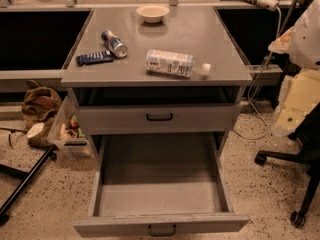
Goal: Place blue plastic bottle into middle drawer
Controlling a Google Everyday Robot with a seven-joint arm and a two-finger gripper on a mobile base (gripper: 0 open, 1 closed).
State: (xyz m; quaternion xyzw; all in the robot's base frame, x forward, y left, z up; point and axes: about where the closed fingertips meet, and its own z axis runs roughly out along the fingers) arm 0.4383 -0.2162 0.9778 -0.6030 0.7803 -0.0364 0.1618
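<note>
Camera view: the clear plastic bottle with the pale blue-white label and white cap is lying on its side on the grey table, around 5 o'clock from the top's centre, cap pointing to 3 o'clock. The wide grey bottom drawer is pulled right out at 6 o'clock, well apart from the bottle. The pale cream claw hangs off at 3 o'clock past the table edge; spread or pressed together, can't tell.

Grey middle drawer; pale-labelled blue plastic bottle; cream gripper right.
</note>
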